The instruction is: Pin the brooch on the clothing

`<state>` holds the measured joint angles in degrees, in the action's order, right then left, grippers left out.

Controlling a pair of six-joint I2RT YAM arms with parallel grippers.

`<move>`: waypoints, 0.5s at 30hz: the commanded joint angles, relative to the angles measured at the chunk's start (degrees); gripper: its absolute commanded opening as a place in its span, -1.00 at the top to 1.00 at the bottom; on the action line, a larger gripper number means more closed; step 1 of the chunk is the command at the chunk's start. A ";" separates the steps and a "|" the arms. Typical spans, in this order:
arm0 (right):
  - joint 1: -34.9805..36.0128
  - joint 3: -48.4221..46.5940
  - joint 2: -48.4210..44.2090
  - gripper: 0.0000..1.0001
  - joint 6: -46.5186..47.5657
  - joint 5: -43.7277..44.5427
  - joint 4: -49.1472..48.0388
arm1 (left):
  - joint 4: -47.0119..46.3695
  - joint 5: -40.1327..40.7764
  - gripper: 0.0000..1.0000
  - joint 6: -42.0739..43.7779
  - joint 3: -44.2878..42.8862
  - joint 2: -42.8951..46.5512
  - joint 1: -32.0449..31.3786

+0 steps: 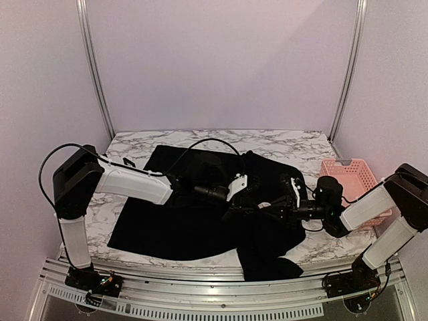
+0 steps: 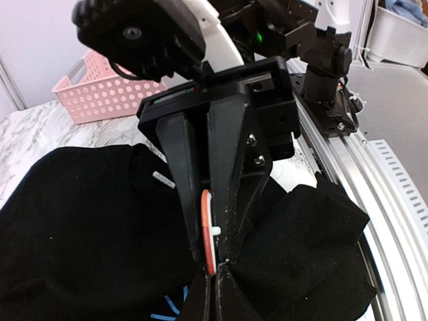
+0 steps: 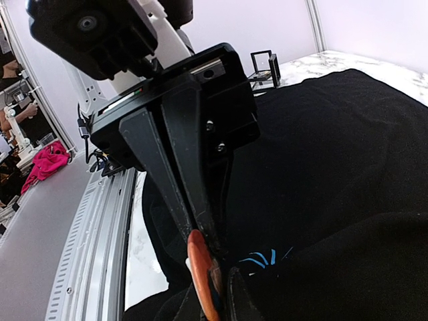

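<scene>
- A large black short-sleeved T-shirt [image 1: 170, 227] lies spread across a white, grey-veined marble bench [image 1: 281, 140]. Its left part is flat, its right part is bunched into folds, and one flap hangs over the near edge.
- Both white-and-black arms reach in from the sides and meet over the bunched right-centre part of the shirt.
- The left fingers [image 2: 231, 167] are pressed together, pinching the black cloth beside a round orange brooch [image 2: 208, 234] seen edge-on. A small white stub sticks out of the brooch's side. A raised fold of the black cloth sits right against the brooch at the fingertips.
- The right fingers [image 3: 187, 167] are drawn almost together, and their tips grip the rim of the same orange disc, which juts out below them against the cloth.
- A small light-blue starburst mark [image 3: 264, 259] on the shirt front shows just beside the brooch. In the left wrist view it peeks out at the bottom edge.
- A pink perforated plastic basket [image 1: 351, 177] stands at the right end of the bench, apart from the shirt.
- A silver aluminium rail [image 2: 348, 167] runs along the near edge of the bench, carrying the arms' bases.
</scene>
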<state>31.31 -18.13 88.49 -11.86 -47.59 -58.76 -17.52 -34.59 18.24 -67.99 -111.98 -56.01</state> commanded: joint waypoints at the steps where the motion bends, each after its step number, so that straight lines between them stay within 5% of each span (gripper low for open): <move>1: -2.42 1.03 -1.77 0.84 -3.03 2.25 -0.91 | 4.34 0.01 1.00 3.35 0.57 1.46 -1.12; 15: -2.39 2.33 -2.65 0.58 -1.82 0.85 -2.32 | 2.80 1.49 1.00 0.39 0.68 1.26 -1.03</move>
<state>29.50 -15.68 86.43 -13.47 -47.05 -60.23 -15.84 -32.71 18.83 -67.85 -111.98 -56.60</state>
